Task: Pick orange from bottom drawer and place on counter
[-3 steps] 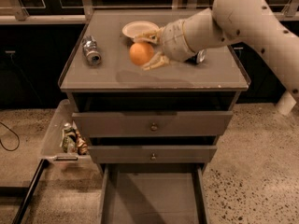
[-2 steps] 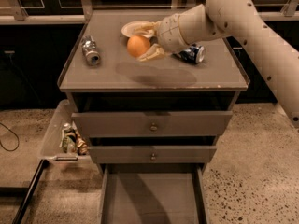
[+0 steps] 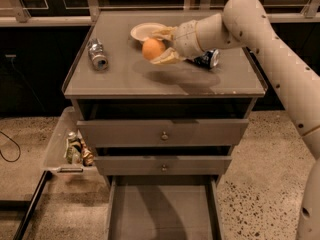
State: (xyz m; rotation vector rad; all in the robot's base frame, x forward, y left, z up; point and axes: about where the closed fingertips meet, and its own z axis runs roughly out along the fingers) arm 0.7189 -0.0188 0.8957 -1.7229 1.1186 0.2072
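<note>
The orange [image 3: 152, 49] is small and round, held between the two fingers of my gripper [image 3: 158, 47], a little above the counter [image 3: 165, 76]. The gripper reaches in from the right, over the counter's middle, just in front of a cream bowl [image 3: 145, 32]. The bottom drawer [image 3: 162, 211] stands pulled open at the foot of the cabinet, and its flat inside shows nothing in it.
A silver can [image 3: 97, 55] lies on the counter's left side. A dark blue can [image 3: 208, 59] lies on its right side, behind my arm. A grey bin [image 3: 70, 146] with small items stands at the cabinet's left. Two upper drawers with knobs are slightly open.
My gripper has carried the orange a little farther back over the counter, closer to the cream bowl.
</note>
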